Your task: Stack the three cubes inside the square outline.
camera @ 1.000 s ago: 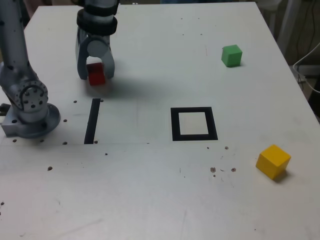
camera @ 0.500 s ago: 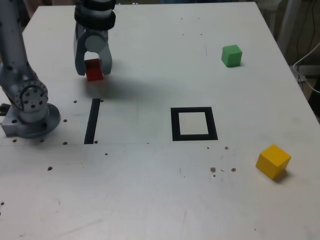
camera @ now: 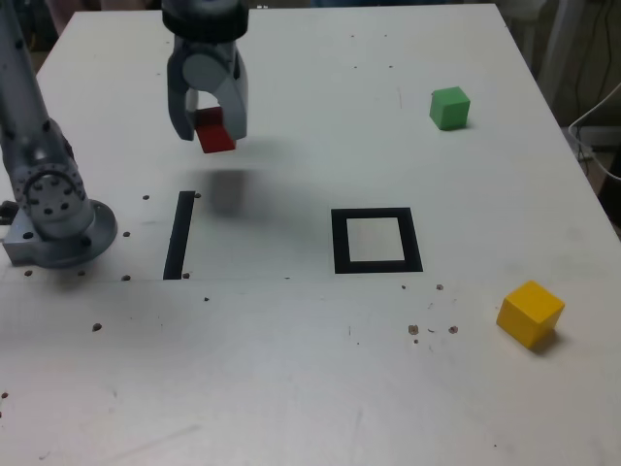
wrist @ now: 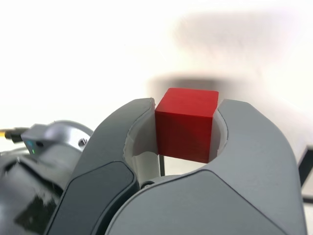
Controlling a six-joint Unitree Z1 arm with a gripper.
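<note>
Red cube held aloft over the tabletop, green and yellow cubes apart from the outline.

The pale tabletop (camera: 262, 369) carries dark specks. Over its far left part in the exterior view, the grey claw (camera: 212, 126) grasps the red cube (camera: 216, 134) between both fingers, a soft shadow below it. The square outline (camera: 376, 268), black around a white centre, lies flat near the middle; the black strip (camera: 179, 236) lies well to its left in the exterior view, near the arm's base (camera: 60, 238). The yellow cube (camera: 530, 313) sits nearer the camera, right of the outline; the green cube (camera: 449, 109) sits farther back, also right.
</note>
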